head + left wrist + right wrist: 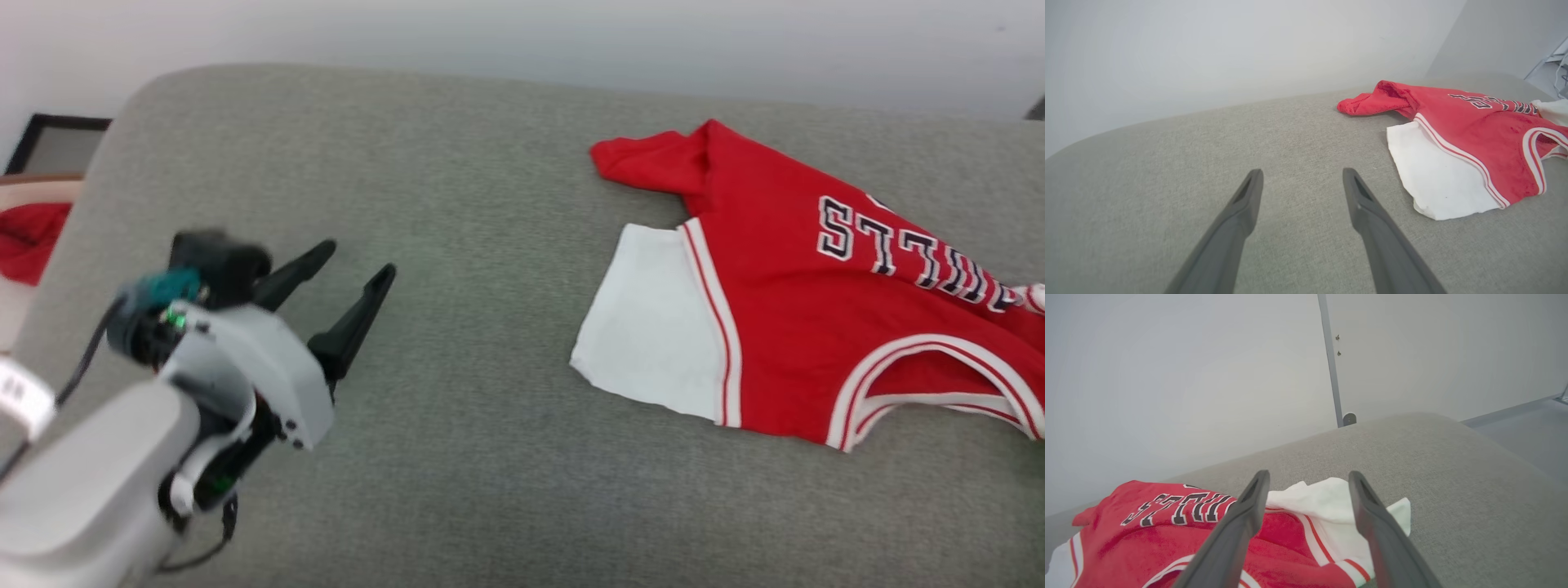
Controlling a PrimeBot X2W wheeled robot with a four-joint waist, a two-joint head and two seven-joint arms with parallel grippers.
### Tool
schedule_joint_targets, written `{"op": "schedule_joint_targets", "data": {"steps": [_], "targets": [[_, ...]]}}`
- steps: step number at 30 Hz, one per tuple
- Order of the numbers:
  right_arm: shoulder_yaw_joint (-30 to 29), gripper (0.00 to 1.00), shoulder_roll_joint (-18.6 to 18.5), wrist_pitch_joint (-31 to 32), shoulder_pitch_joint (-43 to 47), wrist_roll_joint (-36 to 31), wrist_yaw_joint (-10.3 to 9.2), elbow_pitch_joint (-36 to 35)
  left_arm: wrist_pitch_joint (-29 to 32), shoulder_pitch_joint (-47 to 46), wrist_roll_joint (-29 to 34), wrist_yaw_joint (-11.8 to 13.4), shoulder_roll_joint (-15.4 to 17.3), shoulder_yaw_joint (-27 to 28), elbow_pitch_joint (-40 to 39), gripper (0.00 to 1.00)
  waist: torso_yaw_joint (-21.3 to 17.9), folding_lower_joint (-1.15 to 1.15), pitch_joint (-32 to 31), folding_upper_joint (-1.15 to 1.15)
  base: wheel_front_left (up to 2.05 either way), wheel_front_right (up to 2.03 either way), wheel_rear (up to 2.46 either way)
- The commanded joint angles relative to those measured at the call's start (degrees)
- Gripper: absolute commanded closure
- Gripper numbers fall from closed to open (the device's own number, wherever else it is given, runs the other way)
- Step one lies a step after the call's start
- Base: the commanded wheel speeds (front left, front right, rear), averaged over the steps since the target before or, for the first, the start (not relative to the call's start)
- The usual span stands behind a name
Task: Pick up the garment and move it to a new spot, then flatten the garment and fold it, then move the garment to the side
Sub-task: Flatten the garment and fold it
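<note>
**One jersey, two open grippers**

There is one garment [784,310], a red jersey with white sleeves. It lies rumpled on the right part of the grey cushion [457,367]. There are two grippers. The left gripper [359,260] hangs over bare cushion, well apart from the jersey, with its two fingers spread wide. The right gripper [1309,475] is over the jersey by a white sleeve, fingers apart too and gripping nothing. One small red cloth [28,241] sits off the cushion at the far left, near a dark frame [57,143]. Bare cushion lies between the left gripper and the jersey.
</note>
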Motion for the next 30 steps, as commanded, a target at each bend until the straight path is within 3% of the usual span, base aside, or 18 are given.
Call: {"op": "schedule_joint_targets", "data": {"steps": [1, 7, 11, 16, 22, 30], "targets": [[0.63, 0.00, 0.92, 0.81, 1.05, -0.71, -0.04, -1.86, 1.51, -1.43, 0.47, -0.58, 0.11, -0.50, -0.28, 0.00, -1.41, 0.00, 0.16, 0.00, 0.00, 0.00, 0.00], [5.47, 0.00, 5.52, 5.38, 3.26, -3.46, -0.04, -11.92, 16.61, -10.22, -2.35, -4.52, -1.59, -3.98, 0.80, 0.00, -4.10, 0.00, 2.12, 0.00, 0.00, 0.00, 0.00], [8.25, 0.00, 7.11, 6.46, 3.02, -4.50, -0.04, -14.99, 27.12, -15.82, -5.92, -6.85, -4.93, -6.37, 4.30, 0.00, -5.84, 0.00, 3.97, 0.00, 0.00, 0.00, 0.00], [10.60, 0.00, 8.23, 6.41, 1.68, -4.93, -0.04, -16.39, 37.56, -20.95, -11.03, -7.72, -10.20, -8.32, 10.02, 0.00, -7.98, 0.00, 6.19, 0.00, 0.00, 0.00, 0.00], [11.87, 0.00, 8.68, 5.55, 0.58, -4.50, -0.04, -15.45, 46.69, -23.93, -16.21, -7.05, -15.36, -9.65, 17.63, 0.00, -10.34, 0.00, 8.25, 0.00, 0.00, 0.00, 0.00], [12.21, 0.00, 8.88, 3.99, -0.30, -4.06, -0.04, -14.18, 50.34, -24.08, -17.29, -7.44, -17.46, -11.15, 22.78, 0.00, -11.86, 0.00, 9.85, 0.00, 0.00, 0.00, 0.00]]}}
